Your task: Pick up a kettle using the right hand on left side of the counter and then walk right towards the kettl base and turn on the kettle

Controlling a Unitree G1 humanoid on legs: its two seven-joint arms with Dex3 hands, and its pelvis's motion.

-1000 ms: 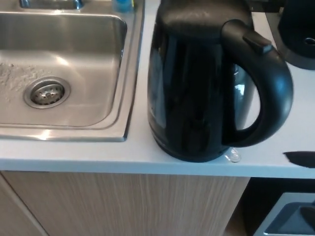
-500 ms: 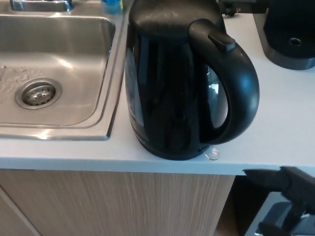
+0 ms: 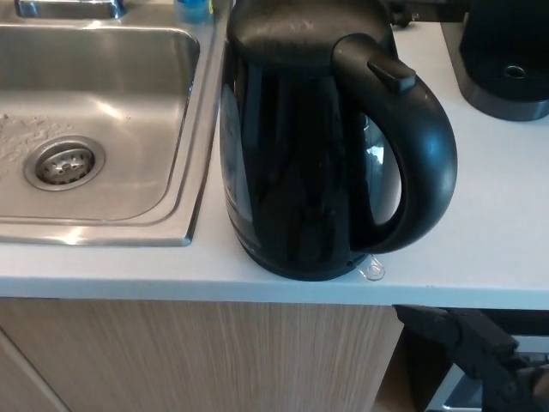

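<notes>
A black electric kettle (image 3: 300,146) stands upright on the white counter (image 3: 497,215), just right of the sink. Its curved handle (image 3: 429,163) points right, with the lid lever on top. My right hand (image 3: 467,348) shows at the bottom right, in front of the counter edge and below the handle, apart from the kettle and holding nothing. A black round-topped unit (image 3: 506,64), perhaps the kettle's base, sits at the far right back. My left hand is out of sight.
A steel sink (image 3: 103,120) with a drain fills the left. A blue item (image 3: 193,9) stands behind it. A small clear piece (image 3: 373,269) lies at the kettle's foot. Wood-grain cabinet front (image 3: 214,360) runs below the counter.
The view shifted right early on, so the kettle sits more central. My right hand has come in from the lower right and moved left, closer under the kettle's handle.
</notes>
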